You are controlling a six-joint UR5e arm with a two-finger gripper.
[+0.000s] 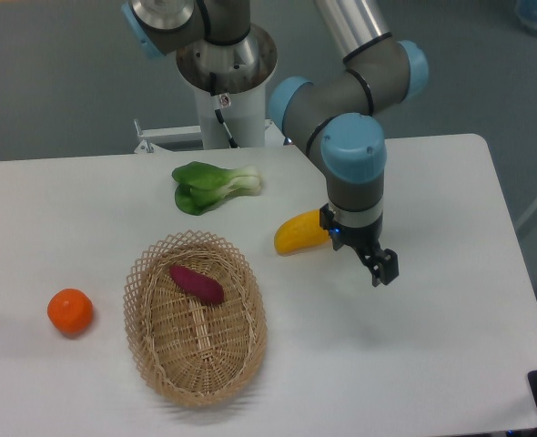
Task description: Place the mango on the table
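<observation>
One mango [299, 234] lies on the table [432, 182], seemingly placed; the gripper [378, 267] beside it looks empty, finger spacing unclear; retreat comes next.

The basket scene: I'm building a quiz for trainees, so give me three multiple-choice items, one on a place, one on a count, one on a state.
1. Where is the purple vegetable?
A. in the basket
B. on the bare table
C. on the greens

2. How many things lie in the basket?
A. none
B. one
C. three

3. What does the mango rest on?
A. basket
B. orange
C. table

A: it lies inside the wicker rim.
B: only the purple vegetable is there.
C: it lies on the white top beside the gripper.
</observation>
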